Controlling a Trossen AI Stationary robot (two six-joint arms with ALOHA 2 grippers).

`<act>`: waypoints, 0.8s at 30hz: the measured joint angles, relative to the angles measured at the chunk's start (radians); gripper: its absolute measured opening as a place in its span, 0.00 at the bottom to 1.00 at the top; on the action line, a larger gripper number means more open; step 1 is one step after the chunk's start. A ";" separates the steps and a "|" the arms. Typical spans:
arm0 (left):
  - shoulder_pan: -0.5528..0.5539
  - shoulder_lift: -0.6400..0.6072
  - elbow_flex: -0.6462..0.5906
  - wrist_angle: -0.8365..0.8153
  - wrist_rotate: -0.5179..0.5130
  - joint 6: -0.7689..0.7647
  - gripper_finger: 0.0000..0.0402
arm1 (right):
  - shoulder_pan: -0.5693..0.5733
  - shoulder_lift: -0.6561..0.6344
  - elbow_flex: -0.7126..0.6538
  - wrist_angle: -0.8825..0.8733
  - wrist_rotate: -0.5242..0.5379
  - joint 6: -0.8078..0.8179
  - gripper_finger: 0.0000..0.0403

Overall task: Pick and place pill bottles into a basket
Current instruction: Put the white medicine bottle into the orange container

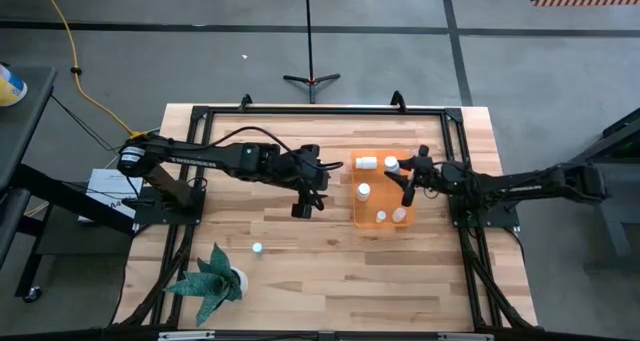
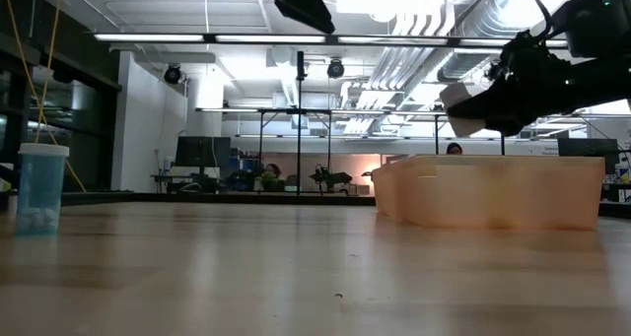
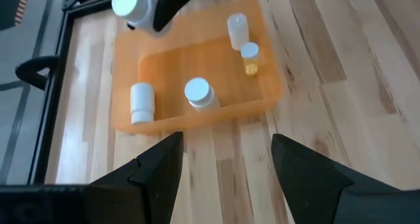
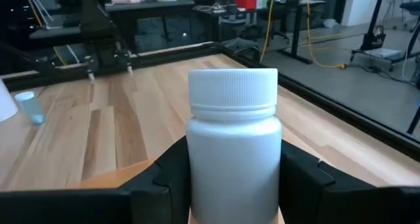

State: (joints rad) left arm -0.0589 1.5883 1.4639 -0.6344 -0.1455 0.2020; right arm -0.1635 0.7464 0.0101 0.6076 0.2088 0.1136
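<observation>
The orange basket (image 1: 356, 206) stands on the table right of centre. Inside it, one white pill bottle lies on its side (image 3: 141, 102) and three stand upright (image 3: 199, 92) (image 3: 237, 30) (image 3: 249, 56). My right gripper (image 1: 400, 171) is over the basket's far right part, shut on another white pill bottle (image 4: 233, 138). My left gripper (image 3: 226, 152) is open and empty above the table just left of the basket (image 3: 197, 119). A small pale blue bottle (image 1: 258, 248) stands on the table toward the near left. My right gripper pinches the white bottle's body (image 4: 197, 161) between its two fingers, one on each side, below the cap (image 4: 233, 86). The fingers come roughly level from the table's right. The bottle stands upright, cap up, above the basket (image 2: 493, 193); its bottom is hidden.
A potted plant (image 1: 212, 277) stands at the near left corner. A black frame (image 1: 330, 109) runs along the table's edges. Bare wood lies between the basket and the near edge.
</observation>
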 joint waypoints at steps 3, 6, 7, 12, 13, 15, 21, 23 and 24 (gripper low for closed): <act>0.000 0.000 0.000 0.010 0.000 0.008 0.66 | -0.025 0.012 0.000 0.029 -0.007 0.020 0.39; 0.000 0.000 0.000 0.012 0.000 0.010 0.66 | -0.049 0.016 0.011 0.024 -0.015 0.044 0.39; 0.000 0.000 0.000 0.012 0.000 0.010 0.66 | -0.056 0.017 0.019 0.021 -0.029 0.044 0.39; 0.000 0.000 0.000 0.014 -0.001 0.026 0.66 | -0.091 0.036 0.098 0.016 -0.089 0.010 0.39; 0.000 0.000 0.000 0.014 -0.001 0.027 0.66 | -0.102 0.045 0.109 0.016 -0.092 0.010 0.39; 0.000 0.001 0.000 0.016 -0.001 0.029 0.66 | -0.127 0.071 0.120 0.040 -0.119 0.030 0.39; 0.000 0.001 0.000 0.020 -0.001 0.037 0.66 | -0.200 0.196 0.120 0.303 -0.265 0.121 0.39; 0.000 0.001 0.000 0.028 -0.001 0.037 0.66 | -0.211 0.243 0.120 0.397 -0.299 0.139 0.39; 0.000 0.001 0.000 0.033 -0.001 0.037 0.66 | -0.213 0.268 0.120 0.439 -0.307 0.145 0.39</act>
State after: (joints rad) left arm -0.0589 1.5894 1.4639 -0.6016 -0.1467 0.2390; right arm -0.3770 1.0142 0.1303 1.0466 -0.0981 0.2589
